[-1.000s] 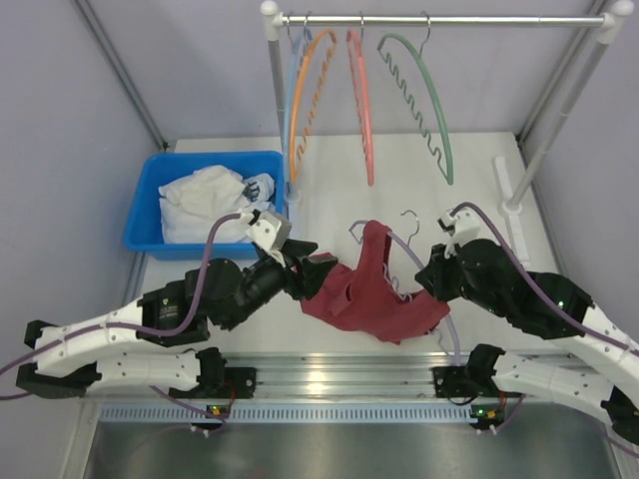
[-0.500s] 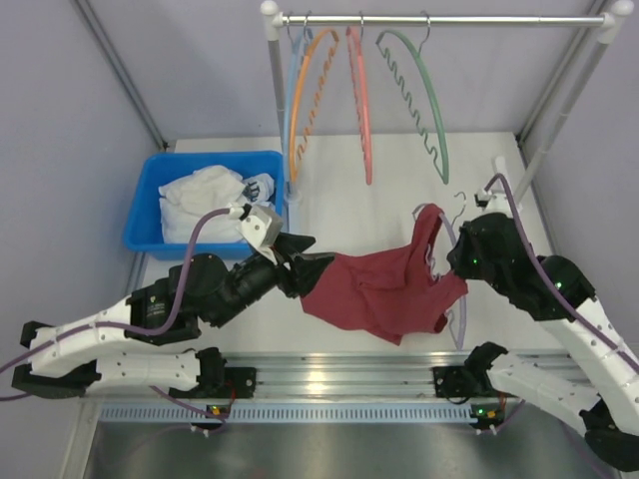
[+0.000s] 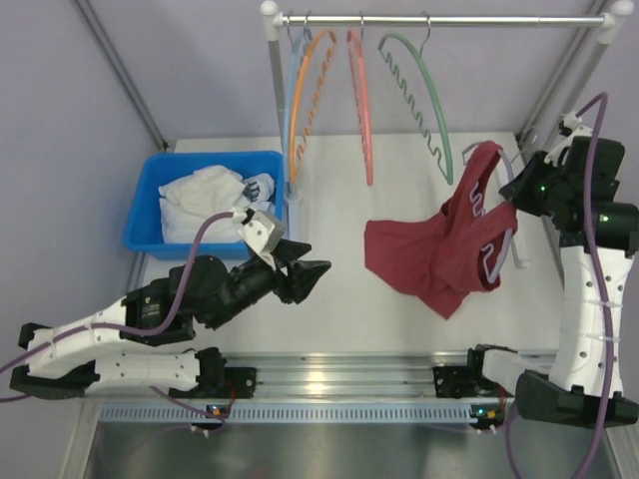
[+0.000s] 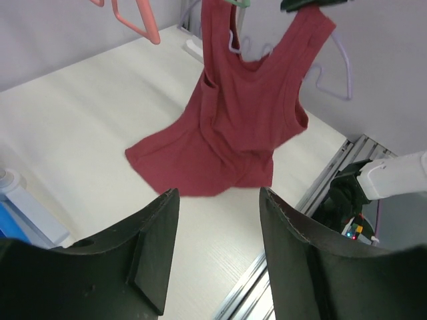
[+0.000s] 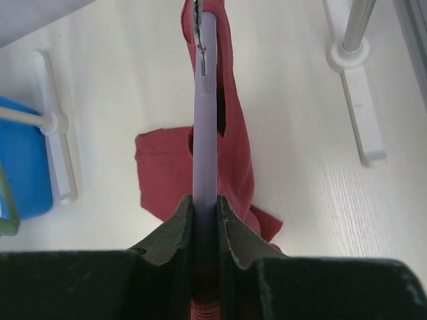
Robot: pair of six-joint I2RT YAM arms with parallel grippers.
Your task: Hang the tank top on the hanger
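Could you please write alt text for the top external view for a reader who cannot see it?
The right hand holds a lavender hanger up with a maroon tank top hung on it, the fabric's lower part reaching the table. The left hand sits open and empty near a blue bin of white cloth; spare hangers hang on a rail.
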